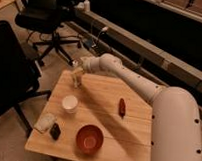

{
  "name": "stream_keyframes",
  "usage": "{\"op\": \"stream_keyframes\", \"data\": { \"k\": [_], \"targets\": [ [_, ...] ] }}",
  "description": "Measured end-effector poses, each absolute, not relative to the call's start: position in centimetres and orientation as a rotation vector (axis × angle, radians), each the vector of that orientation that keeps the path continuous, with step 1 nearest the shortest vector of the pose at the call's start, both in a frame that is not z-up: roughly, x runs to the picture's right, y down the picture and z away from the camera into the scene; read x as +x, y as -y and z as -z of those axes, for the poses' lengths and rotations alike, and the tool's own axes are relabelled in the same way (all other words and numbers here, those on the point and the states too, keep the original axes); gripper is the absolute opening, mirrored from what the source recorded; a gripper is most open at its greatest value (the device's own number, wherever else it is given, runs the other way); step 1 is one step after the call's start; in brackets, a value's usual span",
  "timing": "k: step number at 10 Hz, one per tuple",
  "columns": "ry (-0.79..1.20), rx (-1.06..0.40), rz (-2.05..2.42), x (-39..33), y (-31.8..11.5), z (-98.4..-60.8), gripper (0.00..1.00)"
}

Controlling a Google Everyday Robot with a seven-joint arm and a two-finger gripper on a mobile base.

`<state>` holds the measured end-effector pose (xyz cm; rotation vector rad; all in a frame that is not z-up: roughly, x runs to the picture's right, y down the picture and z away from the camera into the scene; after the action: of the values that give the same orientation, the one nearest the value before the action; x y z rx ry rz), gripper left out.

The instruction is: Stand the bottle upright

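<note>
My gripper [77,77] points more sideways than down over the far left part of the wooden table [101,95], at the end of the white arm [129,78] that reaches in from the right. A pale, upright shape right at the gripper, touching the tabletop, may be the bottle. I cannot separate it from the gripper. No other clear bottle shows on the table.
A white cup [69,104] stands just in front of the gripper. A red bowl [89,138], a small black object [55,131] and a pale packet [44,122] lie near the front left. A red-brown object [122,107] lies mid-right. Black office chairs [51,15] stand behind and to the left.
</note>
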<state>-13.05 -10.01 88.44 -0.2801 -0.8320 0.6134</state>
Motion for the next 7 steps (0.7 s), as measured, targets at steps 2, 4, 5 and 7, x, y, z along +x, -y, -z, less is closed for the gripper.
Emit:
{"op": "stream_keyframes", "data": {
  "k": [2, 4, 5, 7],
  "targets": [
    [0.778, -0.283, -0.587, -11.7, 9.9, -88.5, 0.80],
    [0.701, -0.306, -0.522, -11.4, 9.5, -88.4, 0.80],
    [0.696, -0.307, -0.519, -11.3, 9.4, -88.4, 0.80],
    [0.694, -0.305, -0.522, -11.0, 9.5, -88.5, 0.80]
  ]
}}
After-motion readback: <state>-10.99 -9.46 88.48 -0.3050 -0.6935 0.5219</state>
